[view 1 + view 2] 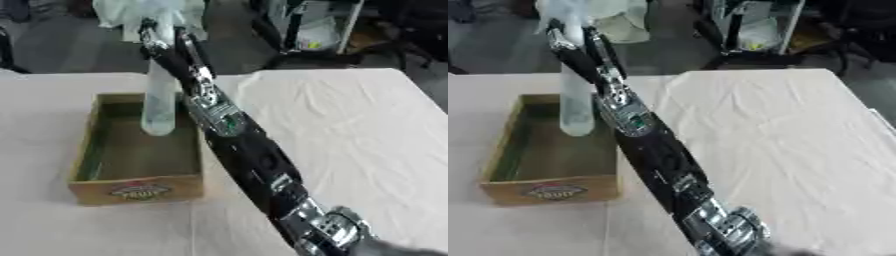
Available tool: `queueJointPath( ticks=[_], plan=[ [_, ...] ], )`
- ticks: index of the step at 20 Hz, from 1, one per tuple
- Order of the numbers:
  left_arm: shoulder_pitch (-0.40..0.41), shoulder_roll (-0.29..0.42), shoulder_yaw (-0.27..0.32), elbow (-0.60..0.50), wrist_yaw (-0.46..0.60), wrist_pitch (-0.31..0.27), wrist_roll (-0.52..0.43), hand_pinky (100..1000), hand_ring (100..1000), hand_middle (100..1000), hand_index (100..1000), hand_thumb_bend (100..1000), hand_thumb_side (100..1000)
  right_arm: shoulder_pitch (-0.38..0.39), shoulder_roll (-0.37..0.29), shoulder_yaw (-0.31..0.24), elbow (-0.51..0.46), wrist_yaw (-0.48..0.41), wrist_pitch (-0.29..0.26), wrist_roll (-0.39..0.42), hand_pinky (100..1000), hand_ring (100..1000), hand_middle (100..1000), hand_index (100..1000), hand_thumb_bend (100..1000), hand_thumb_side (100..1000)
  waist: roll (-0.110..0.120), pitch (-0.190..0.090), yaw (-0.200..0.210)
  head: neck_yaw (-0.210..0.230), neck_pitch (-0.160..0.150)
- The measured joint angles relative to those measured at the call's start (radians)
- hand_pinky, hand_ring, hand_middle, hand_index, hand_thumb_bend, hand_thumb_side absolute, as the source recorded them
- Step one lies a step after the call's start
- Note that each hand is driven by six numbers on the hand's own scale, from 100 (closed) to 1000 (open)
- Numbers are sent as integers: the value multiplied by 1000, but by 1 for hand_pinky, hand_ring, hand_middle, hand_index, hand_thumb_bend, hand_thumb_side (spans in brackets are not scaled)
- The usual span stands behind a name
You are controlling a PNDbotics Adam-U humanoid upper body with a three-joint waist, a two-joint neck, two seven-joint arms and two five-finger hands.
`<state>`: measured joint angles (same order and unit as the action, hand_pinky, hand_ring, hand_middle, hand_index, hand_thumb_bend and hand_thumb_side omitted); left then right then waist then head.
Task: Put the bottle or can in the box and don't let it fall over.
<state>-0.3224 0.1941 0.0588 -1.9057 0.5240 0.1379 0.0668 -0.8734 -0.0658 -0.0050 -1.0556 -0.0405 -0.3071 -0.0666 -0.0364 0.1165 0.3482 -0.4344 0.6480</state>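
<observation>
A tall clear plastic bottle point(160, 100) hangs upright over the open wooden box point(87, 155), its base still held up above the box floor. My right hand point(166, 42) reaches in from the lower right along a long black arm and is shut on the bottle's upper part. The box point(500, 150) has a fruit label on its front wall. The left hand shows in neither view.
A white cloth point(350, 130) covers the table, with wrinkles to the right of the box. My right arm point(254, 165) crosses the table diagonally beside the box's right wall. Dark equipment and a pale bag point(114, 12) stand beyond the far edge.
</observation>
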Motion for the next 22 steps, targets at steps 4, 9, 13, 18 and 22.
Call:
queueJointPath(
  ticks=[4, 9, 13, 18, 22],
  plan=[
    [-1, 0, 0, -2, -7, -2, 14, 1000, 1000, 1000, 827, 232, 816, 12, 1, 4, 47, 6, -6, 53, 714, 724, 789, 567, 100, 470, 0, 0, -2, 2, -1],
    [-1, 0, 0, -5, -8, -5, 12, 1000, 1000, 1000, 825, 226, 812, 24, 5, 11, 89, 41, 1, 128, 756, 776, 836, 624, 100, 470, 0, 0, -6, 10, -2],
    [-1, 0, -1, -6, -8, -7, 3, 1000, 1000, 1000, 824, 224, 813, 35, 9, 16, 119, 89, 24, 192, 794, 817, 875, 685, 100, 470, -1, 0, -9, 11, -2],
    [5, 1, -3, -6, -10, -7, -5, 1000, 1000, 1000, 825, 222, 815, 37, 9, 19, 132, 155, 51, 284, 890, 930, 987, 880, 100, 470, -3, 0, -16, 21, -2],
    [7, 2, -6, -5, -12, -7, -11, 1000, 1000, 1000, 825, 221, 816, 38, 8, 19, 120, 212, 67, 355, 929, 988, 1000, 969, 100, 470, -4, 0, -23, 28, -1]
  ],
)
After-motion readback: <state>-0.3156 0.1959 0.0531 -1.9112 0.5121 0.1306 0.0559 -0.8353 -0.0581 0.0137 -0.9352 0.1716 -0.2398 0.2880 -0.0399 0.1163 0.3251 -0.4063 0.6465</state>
